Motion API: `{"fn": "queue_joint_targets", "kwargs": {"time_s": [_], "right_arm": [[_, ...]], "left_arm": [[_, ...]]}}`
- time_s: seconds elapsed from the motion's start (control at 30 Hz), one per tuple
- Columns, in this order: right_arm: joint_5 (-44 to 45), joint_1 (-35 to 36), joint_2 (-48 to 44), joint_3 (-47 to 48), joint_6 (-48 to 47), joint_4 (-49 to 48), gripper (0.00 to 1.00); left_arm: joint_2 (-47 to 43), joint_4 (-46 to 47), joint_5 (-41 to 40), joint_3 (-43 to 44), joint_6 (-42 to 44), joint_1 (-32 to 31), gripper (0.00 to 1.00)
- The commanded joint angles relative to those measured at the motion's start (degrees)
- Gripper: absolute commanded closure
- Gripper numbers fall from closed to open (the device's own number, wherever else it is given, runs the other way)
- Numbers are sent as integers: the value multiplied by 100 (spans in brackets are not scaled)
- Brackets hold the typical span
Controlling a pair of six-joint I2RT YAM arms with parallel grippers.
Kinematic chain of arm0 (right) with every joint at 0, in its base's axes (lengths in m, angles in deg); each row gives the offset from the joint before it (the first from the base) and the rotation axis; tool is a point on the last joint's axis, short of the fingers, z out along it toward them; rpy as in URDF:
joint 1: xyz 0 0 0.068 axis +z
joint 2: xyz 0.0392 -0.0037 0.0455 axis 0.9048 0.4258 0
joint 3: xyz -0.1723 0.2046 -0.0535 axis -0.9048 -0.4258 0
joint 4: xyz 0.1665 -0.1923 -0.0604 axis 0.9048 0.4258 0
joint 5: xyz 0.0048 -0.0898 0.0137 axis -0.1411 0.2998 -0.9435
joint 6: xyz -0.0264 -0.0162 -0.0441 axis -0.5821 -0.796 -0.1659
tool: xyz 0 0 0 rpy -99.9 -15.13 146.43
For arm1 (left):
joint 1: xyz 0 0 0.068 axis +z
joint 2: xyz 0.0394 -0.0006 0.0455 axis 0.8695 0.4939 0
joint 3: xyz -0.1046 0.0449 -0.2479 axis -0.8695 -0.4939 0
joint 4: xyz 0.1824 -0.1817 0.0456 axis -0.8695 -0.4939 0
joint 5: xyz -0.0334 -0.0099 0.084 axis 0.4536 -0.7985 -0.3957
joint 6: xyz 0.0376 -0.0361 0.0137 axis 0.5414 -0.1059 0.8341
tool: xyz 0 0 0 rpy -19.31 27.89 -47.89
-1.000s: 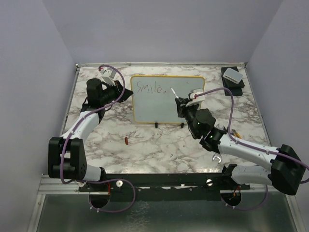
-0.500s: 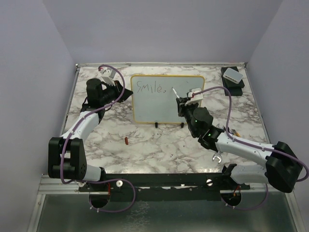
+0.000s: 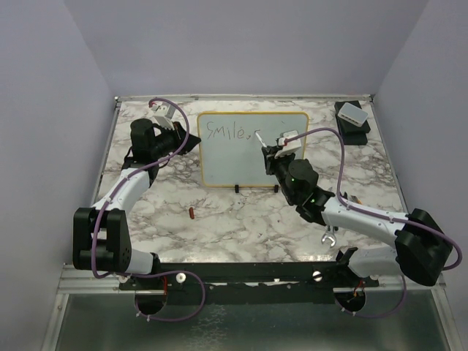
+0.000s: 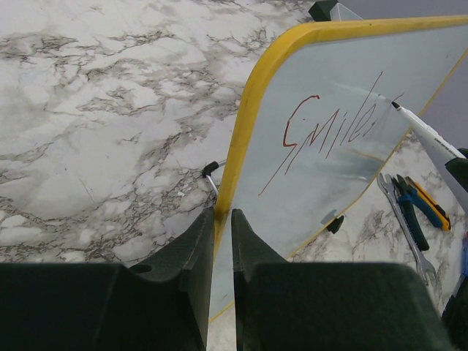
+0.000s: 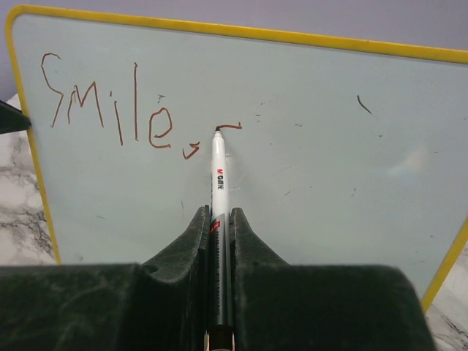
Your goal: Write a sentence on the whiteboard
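Note:
The whiteboard (image 3: 248, 164) stands upright at the table's middle back, pale face with a yellow rim (image 4: 252, 110). It bears the sentence (image 5: 110, 102) in dark red-brown letters, reading "Smile," plus a short fresh stroke (image 5: 230, 126) to its right. My left gripper (image 4: 222, 219) is shut on the board's left yellow edge. My right gripper (image 5: 218, 213) is shut on a white marker (image 5: 219, 172), whose tip touches the board at that fresh stroke. The marker also shows in the left wrist view (image 4: 428, 135) and the top view (image 3: 260, 139).
A small white box on a black base (image 3: 352, 115) sits at the back right. A small red cap (image 3: 191, 213) lies on the marble in front of the board. Tools, a wrench and a blue-handled one (image 4: 409, 216), lie right of the board.
My right gripper has moved down and left with the marker, from off the board's right side to just after the comma. A short new stroke has appeared. The left arm has not moved.

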Motion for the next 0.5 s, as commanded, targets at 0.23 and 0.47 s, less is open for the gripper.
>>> {"fn": "queue_joint_targets", "kwargs": {"time_s": [0.23, 0.47], "right_arm": [[-5, -53, 80, -39, 194, 394, 99], [475, -53, -143, -228, 298, 515, 99]], "left_arm": [[-128, 38, 157, -73, 56, -11, 85], [-137, 38, 153, -74, 58, -7, 85]]}}
